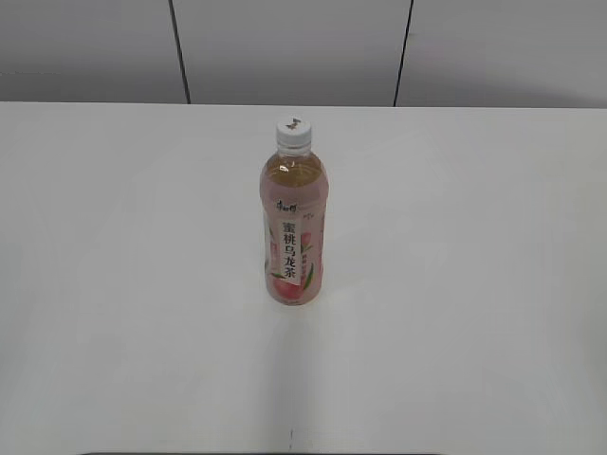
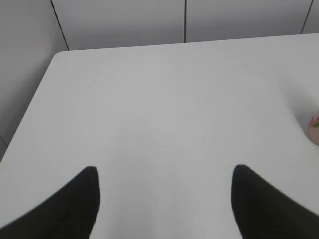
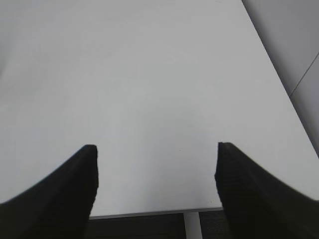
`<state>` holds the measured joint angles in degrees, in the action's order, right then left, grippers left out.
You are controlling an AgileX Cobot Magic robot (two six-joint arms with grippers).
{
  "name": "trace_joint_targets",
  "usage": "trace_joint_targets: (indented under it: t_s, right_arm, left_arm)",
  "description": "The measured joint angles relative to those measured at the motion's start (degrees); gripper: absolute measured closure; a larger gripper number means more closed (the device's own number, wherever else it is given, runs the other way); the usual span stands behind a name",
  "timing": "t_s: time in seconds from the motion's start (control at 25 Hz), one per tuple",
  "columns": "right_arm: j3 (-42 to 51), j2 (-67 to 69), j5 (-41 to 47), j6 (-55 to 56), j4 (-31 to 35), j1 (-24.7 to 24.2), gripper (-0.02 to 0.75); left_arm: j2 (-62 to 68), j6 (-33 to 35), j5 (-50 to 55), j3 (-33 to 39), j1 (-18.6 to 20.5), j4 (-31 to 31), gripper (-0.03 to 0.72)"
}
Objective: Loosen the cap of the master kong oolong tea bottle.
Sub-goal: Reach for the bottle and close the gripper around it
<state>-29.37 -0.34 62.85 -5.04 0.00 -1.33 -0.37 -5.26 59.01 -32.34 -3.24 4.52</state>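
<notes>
Nothing of the task looks done yet, judging by how things lie. Largest first: the white bench (image 1: 114, 284) carries only one thing, the bottle (image 1: 294, 237), which stands upright near the middle of it in the exterior view, its pink label and white strip of characters turned toward the camera. Neither arm shows in that view at all, so both are well apart from the bottle.

On the left wrist view the left gripper (image 2: 164, 199) hangs over bare bench with its jaws spread wide and nothing between them; a small pink sliver at the right edge of that view is probably the foot of the bottle, though too little shows to be sure. The right gripper (image 3: 155, 184) hovers near the bench's front edge, jaws likewise spread and empty, with no bottle in its sight.

Smallest is the cap (image 1: 294, 134), white with a small dark mark on top, sitting squarely on the neck and apparently fully screwed down.

What is left, as I judge it, is everything: one gripper must steady the body, the other must close on the cap and turn it.
</notes>
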Motion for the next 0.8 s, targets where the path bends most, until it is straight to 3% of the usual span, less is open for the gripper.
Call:
trace_joint_targets:
  t_s: [0.8]
  right_arm:
    - [0.0,0.0,0.0,0.0,0.0,0.0,0.182]
  left_arm:
    - [0.0,0.0,0.0,0.0,0.0,0.0,0.192]
